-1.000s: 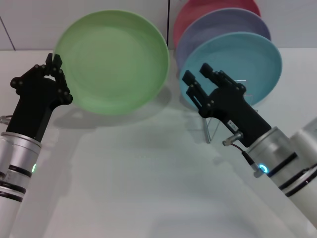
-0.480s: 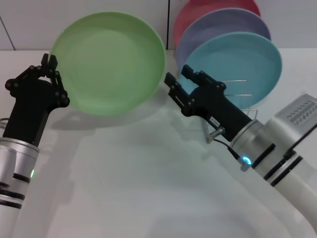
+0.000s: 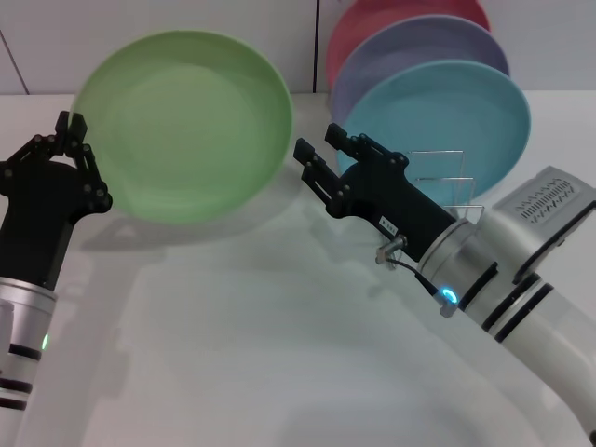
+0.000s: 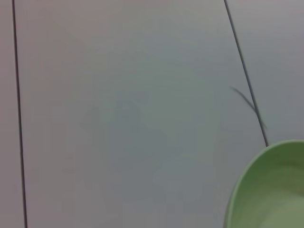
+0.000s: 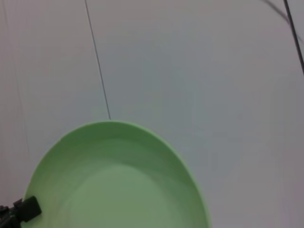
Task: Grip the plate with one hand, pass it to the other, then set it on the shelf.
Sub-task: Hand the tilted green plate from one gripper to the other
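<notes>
Four plates: green point(image 3: 182, 126); blue point(image 3: 447, 121); lavender point(image 3: 410, 47); seemingly red point(image 3: 382, 19); two grippers.

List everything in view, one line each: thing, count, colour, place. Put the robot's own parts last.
Round light green plate: one, held upright above the table on the left, gripped at its left rim.
Light blue plate: one, front of the rack, on the right.
Lavender plate: one, behind the blue one.
Pinkish-red plate: one, rearmost.
Wire plate rack: one, silver, right of centre, free loops in front.
Table: one, white.
Left gripper: black, shut on the green plate's rim.
Right gripper: black, open, close to the green plate's right edge.
</notes>
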